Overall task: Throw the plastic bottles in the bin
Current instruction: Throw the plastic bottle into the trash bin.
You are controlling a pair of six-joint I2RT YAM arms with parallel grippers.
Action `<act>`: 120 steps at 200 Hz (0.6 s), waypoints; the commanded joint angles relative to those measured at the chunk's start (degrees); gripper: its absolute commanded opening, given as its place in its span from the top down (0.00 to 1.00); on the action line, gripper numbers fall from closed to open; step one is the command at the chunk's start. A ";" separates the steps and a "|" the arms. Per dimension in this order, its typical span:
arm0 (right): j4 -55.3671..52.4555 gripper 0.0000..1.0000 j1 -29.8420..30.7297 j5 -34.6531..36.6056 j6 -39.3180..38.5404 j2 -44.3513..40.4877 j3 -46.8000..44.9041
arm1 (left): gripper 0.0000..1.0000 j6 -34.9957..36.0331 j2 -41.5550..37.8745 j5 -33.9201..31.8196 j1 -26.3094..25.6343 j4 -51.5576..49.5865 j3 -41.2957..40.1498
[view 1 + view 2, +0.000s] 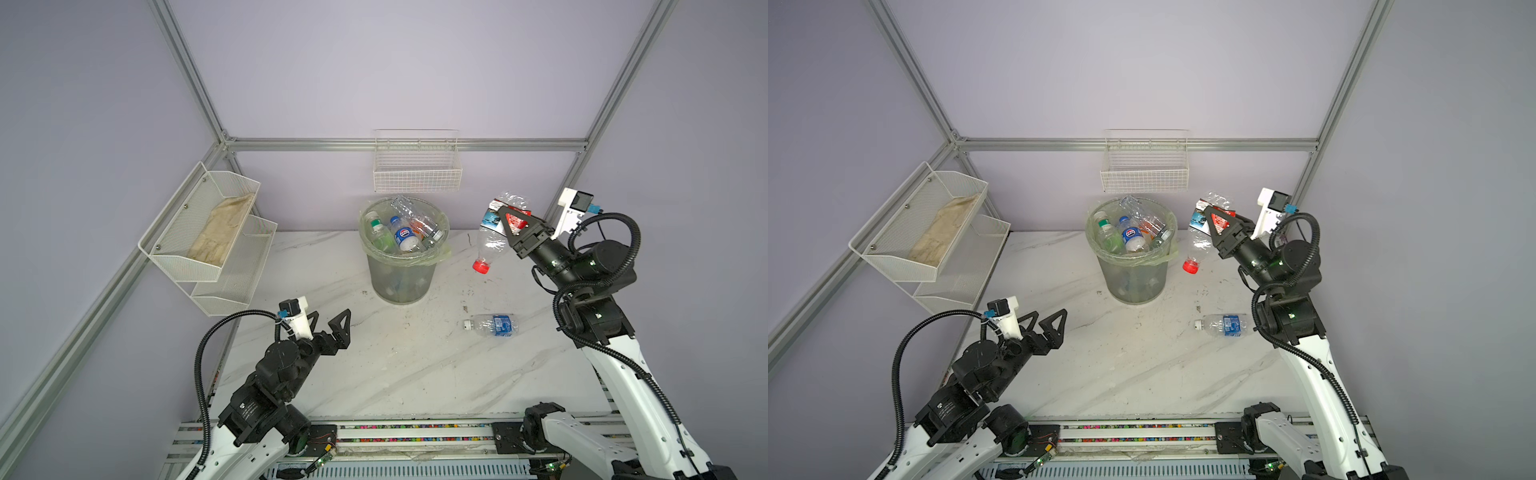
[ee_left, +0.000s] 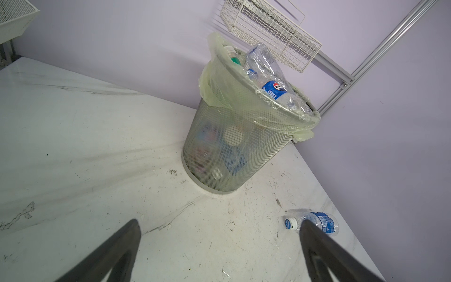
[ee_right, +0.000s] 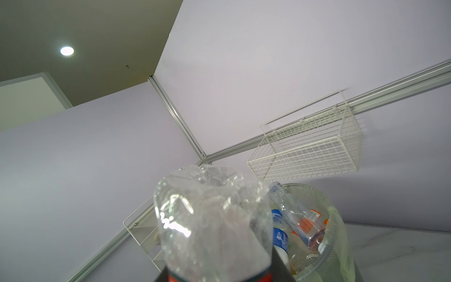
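Carry step toward the nearly full bin (image 1: 401, 278) at far middle, with right gripper (image 1: 505, 216) squeezing the red-cap bottle (image 1: 490, 245) in the air just right of it and left gripper (image 1: 330, 318) wide, empty, near left; next, move over the rim and let go.

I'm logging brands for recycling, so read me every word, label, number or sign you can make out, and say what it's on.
"pepsi", with a red, white and blue roundel: blue label of a clear plastic bottle in the round grey mesh bin.
Too blurred to read: red label of the clear red-capped bottle held up beside the bin.
Also blurred: blue label of the clear white-capped bottle lying on the marble table.
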 commanded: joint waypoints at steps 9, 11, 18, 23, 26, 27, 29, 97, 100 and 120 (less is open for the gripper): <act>-5.30 1.00 5.87 6.60 -6.69 2.09 4.35 | 0.00 0.47 0.85 0.44 -0.20 2.62 -0.15; -5.17 1.00 5.88 6.62 -6.75 2.19 4.44 | 0.00 0.56 0.92 0.48 -0.21 2.62 -0.08; -5.27 1.00 5.92 6.60 -7.32 2.28 4.95 | 0.00 0.63 0.94 0.55 -0.33 2.62 -0.03; -5.21 1.00 5.97 6.52 -7.52 2.36 5.25 | 0.00 0.71 0.79 0.57 -0.33 2.62 -0.03; -5.07 1.00 5.90 6.45 -7.53 2.38 5.34 | 0.00 0.79 0.70 0.60 -0.35 2.63 -0.10; -5.04 1.00 5.89 6.44 -7.53 2.41 5.40 | 0.00 0.80 0.64 0.58 -0.34 2.63 -0.11; -4.95 1.00 5.93 6.36 -7.44 2.49 5.55 | 0.00 0.82 0.56 0.49 -0.33 2.62 -0.16; -4.53 1.00 6.54 5.95 -7.26 4.87 8.18 | 0.00 0.66 -1.11 0.24 -0.35 2.54 -1.70; -4.49 1.00 6.62 6.03 -7.26 5.13 8.37 | 0.00 0.69 -1.16 0.22 -0.36 2.60 -1.78; -5.14 1.00 6.93 5.83 -7.33 7.57 10.85 | 0.00 0.67 -1.47 0.20 -0.33 2.50 -1.88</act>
